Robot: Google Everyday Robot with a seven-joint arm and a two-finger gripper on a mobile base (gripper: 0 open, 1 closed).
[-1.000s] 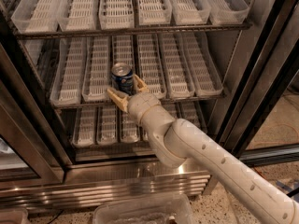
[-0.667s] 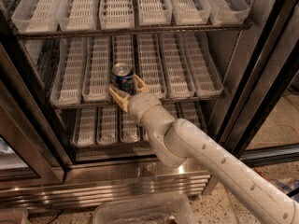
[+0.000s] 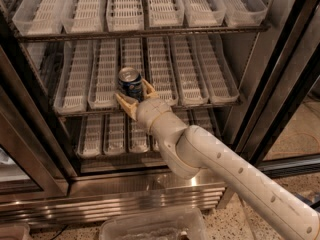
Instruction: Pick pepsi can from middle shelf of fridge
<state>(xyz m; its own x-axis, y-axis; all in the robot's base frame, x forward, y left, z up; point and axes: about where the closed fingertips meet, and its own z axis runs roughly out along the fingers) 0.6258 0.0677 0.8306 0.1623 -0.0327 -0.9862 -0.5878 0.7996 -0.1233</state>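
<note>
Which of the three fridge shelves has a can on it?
The middle shelf: the pepsi can stands at its front, third lane from the left, with the gripper at it. The top shelf and bottom shelf show no can.

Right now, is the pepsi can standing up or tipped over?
Standing up: the pepsi can shows its silver top facing upward on the middle shelf, with the gripper right at its lower half.

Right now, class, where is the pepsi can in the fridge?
In the camera view, the pepsi can stands at the front of the middle shelf, third lane from the left, with the gripper at its front.
</note>
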